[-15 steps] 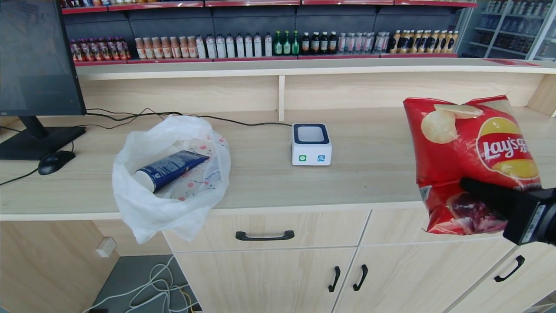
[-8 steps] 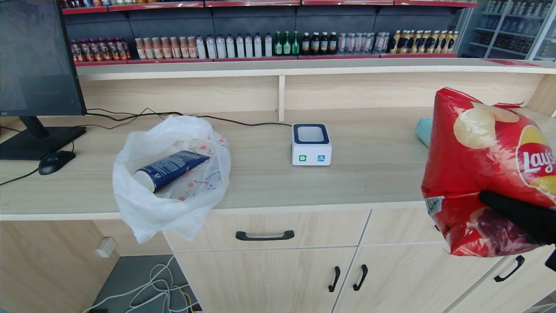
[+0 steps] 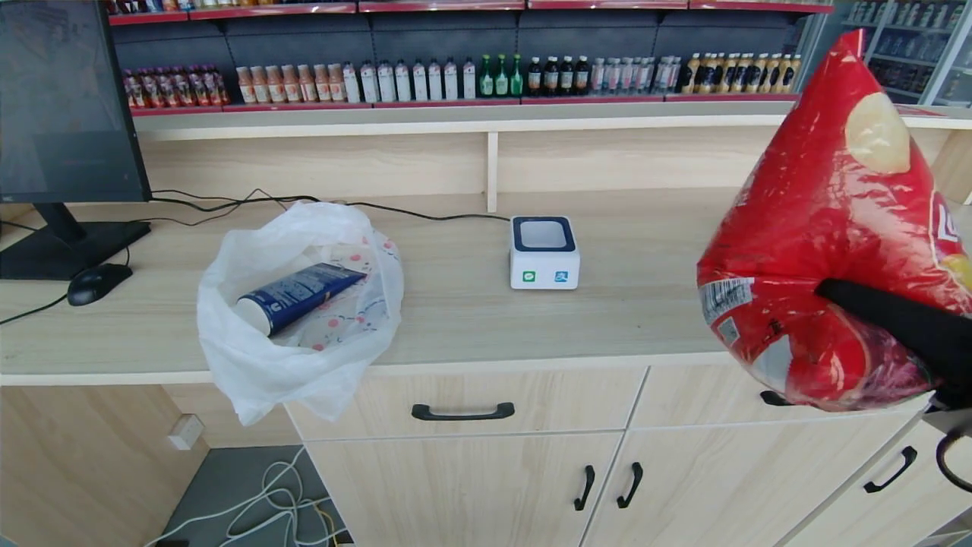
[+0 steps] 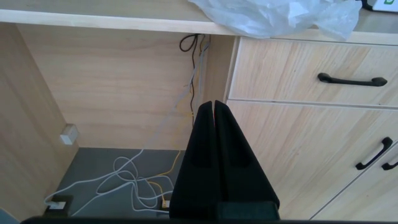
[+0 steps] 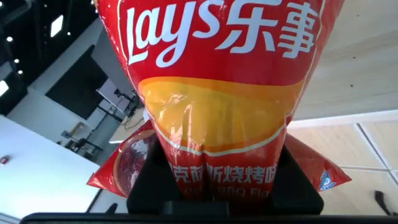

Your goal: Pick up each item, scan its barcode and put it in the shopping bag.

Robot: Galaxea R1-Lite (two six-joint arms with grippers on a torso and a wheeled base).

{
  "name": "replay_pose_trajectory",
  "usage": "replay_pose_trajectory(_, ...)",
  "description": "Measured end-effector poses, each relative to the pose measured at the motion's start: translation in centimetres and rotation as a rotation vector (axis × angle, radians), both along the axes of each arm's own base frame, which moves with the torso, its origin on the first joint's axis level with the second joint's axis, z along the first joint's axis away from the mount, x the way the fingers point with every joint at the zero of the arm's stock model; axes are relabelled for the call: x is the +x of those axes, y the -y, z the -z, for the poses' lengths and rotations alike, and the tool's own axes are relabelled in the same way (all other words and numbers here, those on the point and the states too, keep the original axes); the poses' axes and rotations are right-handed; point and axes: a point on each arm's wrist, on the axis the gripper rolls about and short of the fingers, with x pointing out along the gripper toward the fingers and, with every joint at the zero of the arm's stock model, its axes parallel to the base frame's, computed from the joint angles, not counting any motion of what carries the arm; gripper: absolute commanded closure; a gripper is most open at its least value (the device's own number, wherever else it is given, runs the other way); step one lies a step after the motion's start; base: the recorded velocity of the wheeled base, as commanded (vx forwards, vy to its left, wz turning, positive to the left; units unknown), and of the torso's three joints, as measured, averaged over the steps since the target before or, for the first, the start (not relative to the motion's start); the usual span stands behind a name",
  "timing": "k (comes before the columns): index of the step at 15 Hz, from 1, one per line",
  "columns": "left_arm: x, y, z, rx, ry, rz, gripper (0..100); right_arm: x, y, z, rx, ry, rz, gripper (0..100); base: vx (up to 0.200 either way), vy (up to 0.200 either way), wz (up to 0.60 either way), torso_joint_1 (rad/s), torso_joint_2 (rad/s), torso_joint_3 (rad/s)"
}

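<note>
One chip bag (image 3: pixel 820 251) sits clamped in the right gripper (image 5: pixel 224 177), its barcode (image 3: pixel 725 292) next needing the scanner (image 3: pixel 544 252); the left gripper's (image 4: pixel 214 143) jaws meet empty.

Monitor (image 3: pixel 68 99) + mouse (image 3: pixel 97 282) far L; bottles (image 3: pixel 425 80) at back.

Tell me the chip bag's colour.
The chip bag is red with yellow, best in the right wrist view.

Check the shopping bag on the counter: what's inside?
One dark blue tube lies in the shopping bag, resting on a pink-flowered layer; whether that is a packet or the bag's own print is unclear. The bag's folds hide anything deeper.
</note>
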Motion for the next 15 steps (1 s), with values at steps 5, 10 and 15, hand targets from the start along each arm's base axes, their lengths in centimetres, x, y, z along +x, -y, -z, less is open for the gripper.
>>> replay_pose_trajectory(5, 0.0, 0.0, 0.0, 0.0, 0.0, 0.0, 100, 1.5, -3.4, -0.1, 0.353, -0.037, -0.226, 100, 0.0, 0.0, 0.0, 0.0, 0.0, 0.0)
replay_pose_trajectory(10, 0.0, 0.0, 0.0, 0.0, 0.0, 0.0, 100, 1.0, -6.0, 0.4, 0.445, -0.078, -0.397, 100, 0.0, 0.0, 0.0, 0.0, 0.0, 0.0)
replay_pose_trajectory(15, 0.0, 0.0, 0.0, -0.001, 0.0, 0.0, 100, 0.5, -6.2, 0.8, 0.578, -0.106, -0.473, 100, 0.0, 0.0, 0.0, 0.0, 0.0, 0.0)
